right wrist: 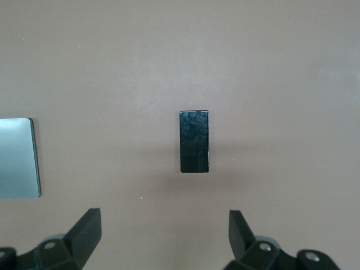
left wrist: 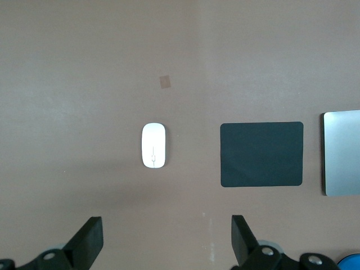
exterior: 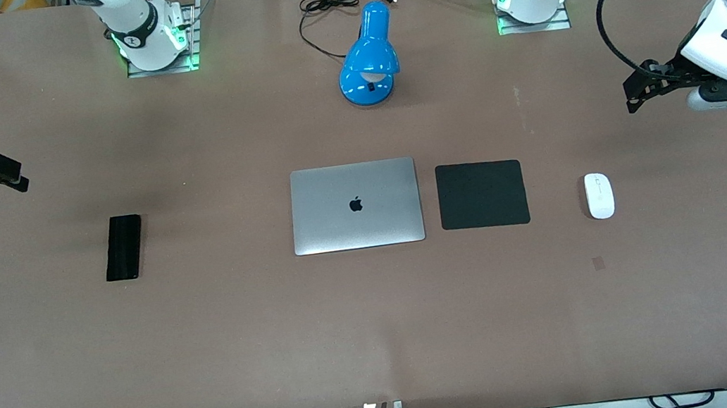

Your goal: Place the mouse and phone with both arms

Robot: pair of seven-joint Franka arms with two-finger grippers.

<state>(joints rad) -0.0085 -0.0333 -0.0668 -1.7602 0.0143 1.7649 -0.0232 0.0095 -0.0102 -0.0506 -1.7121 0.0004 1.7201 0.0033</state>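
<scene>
The white mouse (exterior: 599, 195) lies on the brown table toward the left arm's end, beside the black pad; it also shows in the left wrist view (left wrist: 153, 145). The black phone (exterior: 123, 247) lies flat toward the right arm's end and shows in the right wrist view (right wrist: 194, 141). My left gripper (exterior: 636, 96) hangs open and empty over bare table close to the mouse (left wrist: 167, 239). My right gripper (exterior: 18, 176) hangs open and empty over bare table close to the phone (right wrist: 165, 233).
A closed silver laptop (exterior: 355, 206) lies mid-table with a black square pad (exterior: 482, 194) between it and the mouse. A blue desk lamp (exterior: 369, 57) with a black cable stands near the arm bases. A small tape patch (exterior: 598, 263) is nearer the camera than the mouse.
</scene>
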